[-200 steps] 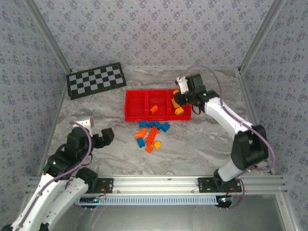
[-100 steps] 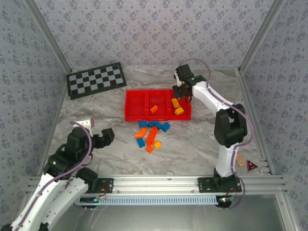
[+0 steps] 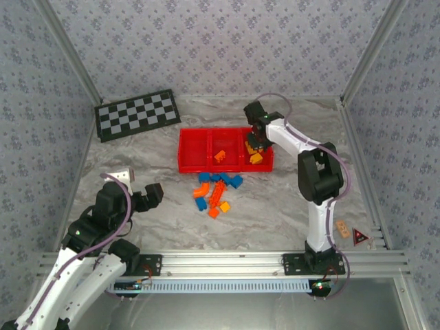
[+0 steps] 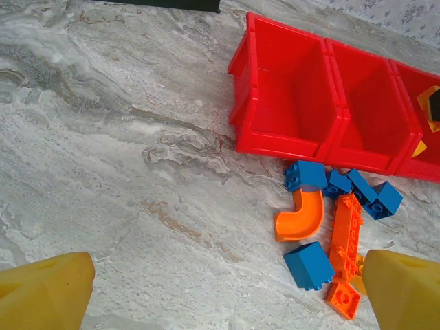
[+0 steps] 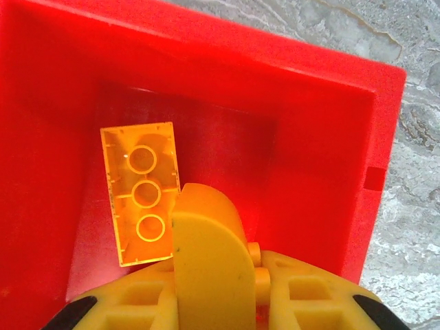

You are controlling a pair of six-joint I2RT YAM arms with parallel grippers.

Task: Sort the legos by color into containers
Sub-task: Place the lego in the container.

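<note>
Yellow-orange brick (image 5: 141, 203) lies hollow side up, flat on the floor of the right compartment (image 5: 309, 130), toward the 9 o'clock wall in the wrist view. Right gripper (image 3: 256, 143) is lowered into the same compartment, its fingers (image 5: 206, 254) close together and just beside that brick. 2 round studs of the same yellow show against the fingers. Finger and brick share a colour, so I cannot tell whether the jaws are clamped on a 2nd brick or merely closed.

1 orange brick (image 3: 220, 156) sits in the middle compartment (image 3: 225, 148). Loose pile (image 3: 216, 192) of blue and red-orange pieces lies on the table (image 3: 275, 206) at 6 o'clock of the tray (image 3: 192, 167), the nearest pieces just beside its front wall.

Left gripper (image 3: 139, 187) sits at 8 o'clock of the pile, well apart from it, jaws wide apart and holding nothing. Checkerboard (image 3: 137, 115) lies at 10 o'clock of the tray.

Risks (judgement):
1. If a brick is held, it could land on the lying brick and lean, or cling to a pad and ride back out.
2. Fingers are low between the walls. A sideways exit could hook a wall and drag the light tray into the pile.
3. Red-orange and yellow-orange read close against red plastic, so a mis-sort is possible.
</note>
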